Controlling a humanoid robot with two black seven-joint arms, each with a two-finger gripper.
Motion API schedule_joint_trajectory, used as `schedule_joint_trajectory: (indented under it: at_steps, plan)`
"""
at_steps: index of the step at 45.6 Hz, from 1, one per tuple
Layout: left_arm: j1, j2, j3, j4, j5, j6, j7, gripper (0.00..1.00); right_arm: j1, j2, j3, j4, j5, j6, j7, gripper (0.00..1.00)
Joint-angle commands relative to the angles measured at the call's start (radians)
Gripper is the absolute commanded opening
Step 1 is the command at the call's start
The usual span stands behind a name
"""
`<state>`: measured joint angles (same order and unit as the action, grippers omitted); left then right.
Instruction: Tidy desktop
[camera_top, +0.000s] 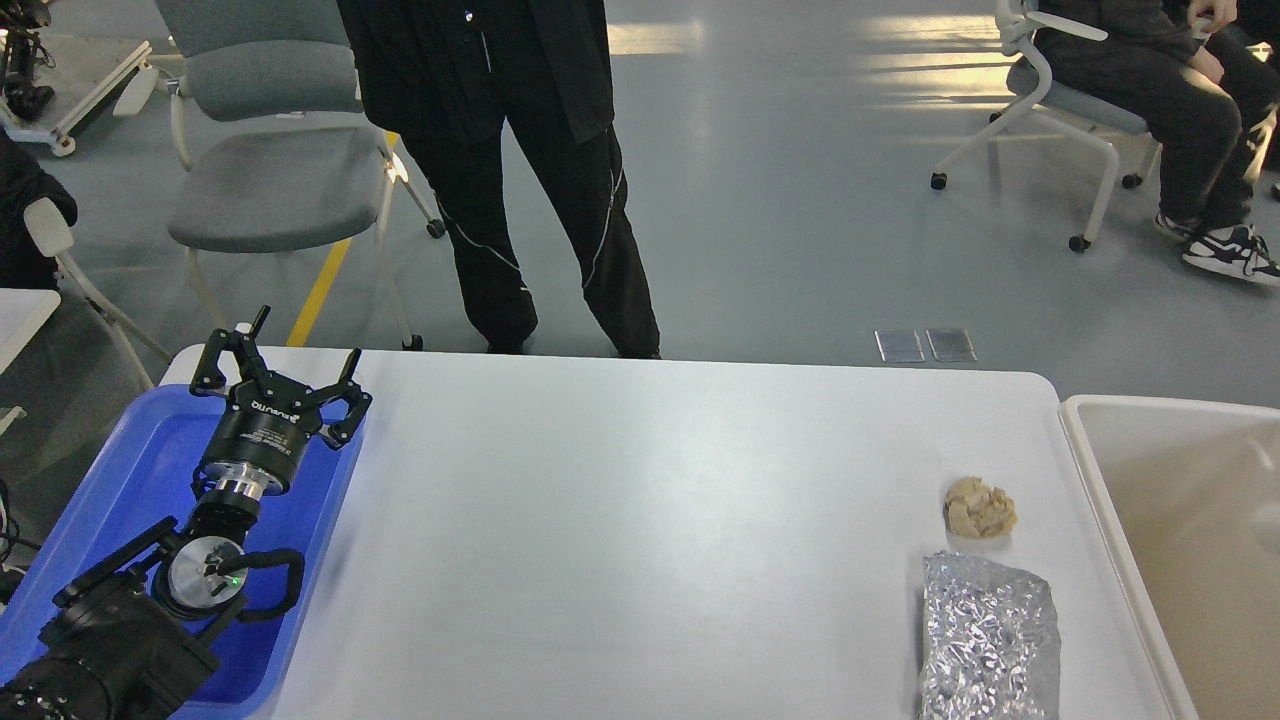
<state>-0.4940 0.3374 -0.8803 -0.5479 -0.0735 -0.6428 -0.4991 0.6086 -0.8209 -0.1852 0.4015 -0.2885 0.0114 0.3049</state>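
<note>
1. The desktop (640, 520) fills the middle of the head view, a white top with rounded corners. It is mostly bare; two things lie on it near its right edge.
2. Those are a crumpled beige paper wad (980, 507) and, just nearer, a silver foil packet (988, 635). They are close together but apart.
3. A beige-white bin (1180, 540) sits just beside the right edge; a blue tray (150, 470) sits at the left.
4. The left gripper (282, 372) hangs over the tray's far end, jaws spread and holding nothing. The right gripper is out of view.
5. Risks, as I judge them:
   - The left arm is well apart from both items, so a long reach across may fall short.
   - The wad is light and could be nudged off the edge rather than into the bin.
   - The foil could crumple or slip under the pinch.
   - A person (520, 170) stands at the far edge, near any wide swing.
</note>
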Motion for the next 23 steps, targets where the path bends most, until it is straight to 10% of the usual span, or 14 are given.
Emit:
schedule_joint_trajectory:
  at_steps: [1, 23]
  plan:
    - [0.000, 0.000, 0.000, 0.000, 0.000, 0.000, 0.001, 1.00, -0.098, 0.189, 0.046, -0.288, 0.026, 0.027, -0.012, 0.00]
    - [0.000, 0.000, 0.000, 0.000, 0.000, 0.000, -0.001, 1.00, -0.159, 0.322, 0.098, -0.411, 0.054, 0.007, -0.050, 0.00]
